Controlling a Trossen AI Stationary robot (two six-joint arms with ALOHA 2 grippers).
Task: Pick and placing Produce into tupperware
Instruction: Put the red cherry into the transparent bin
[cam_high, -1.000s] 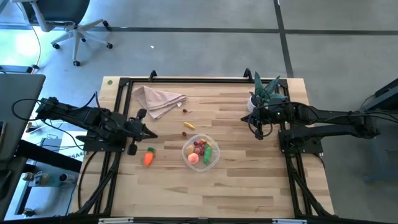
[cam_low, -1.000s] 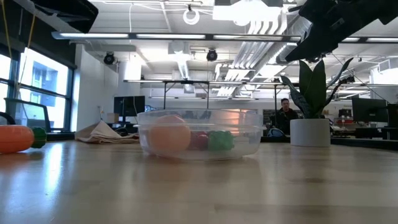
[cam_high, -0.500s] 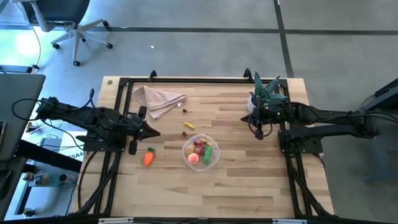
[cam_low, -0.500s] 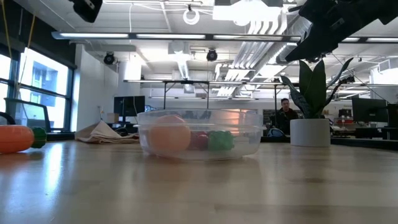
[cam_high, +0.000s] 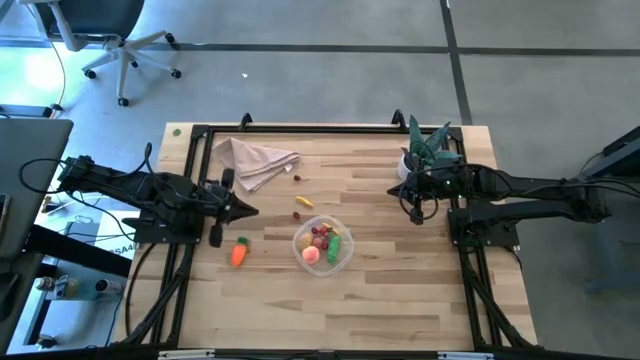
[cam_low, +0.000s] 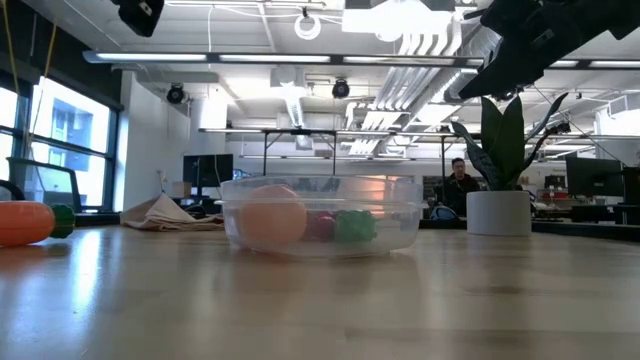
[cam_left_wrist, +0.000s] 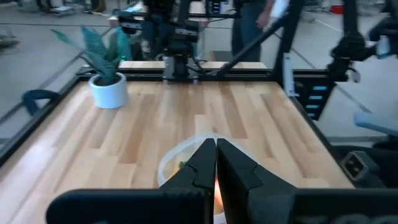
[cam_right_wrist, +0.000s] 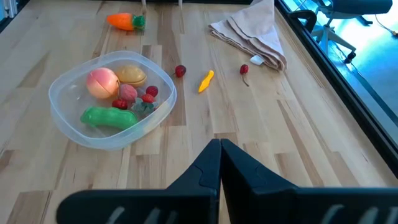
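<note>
Wooden planking formed the table (cam_high: 400, 290) beneath me, with an open office visible beyond it. My left gripper (cam_high: 250, 211) hung over the table's left side, fingers clenched together and grasping nothing. My right gripper (cam_high: 392, 192) hung over the right side, just beside the potted plant (cam_high: 418, 150), fingers likewise pressed together and empty. The tupperware (cam_high: 324, 245) sat near the table's middle and held a peach-coloured fruit (cam_right_wrist: 102, 81), a tan piece (cam_right_wrist: 132, 75), a green pepper (cam_right_wrist: 111, 117) and small red fruits (cam_right_wrist: 149, 93). An orange carrot (cam_high: 238, 253) lay on the wood to the container's left, apart from it. A yellow piece (cam_high: 303, 202) and a red fruit (cam_right_wrist: 180, 71) lay between the container and a beige napkin (cam_high: 254, 160); another red fruit (cam_right_wrist: 244, 70) lay just beside the napkin.
</note>
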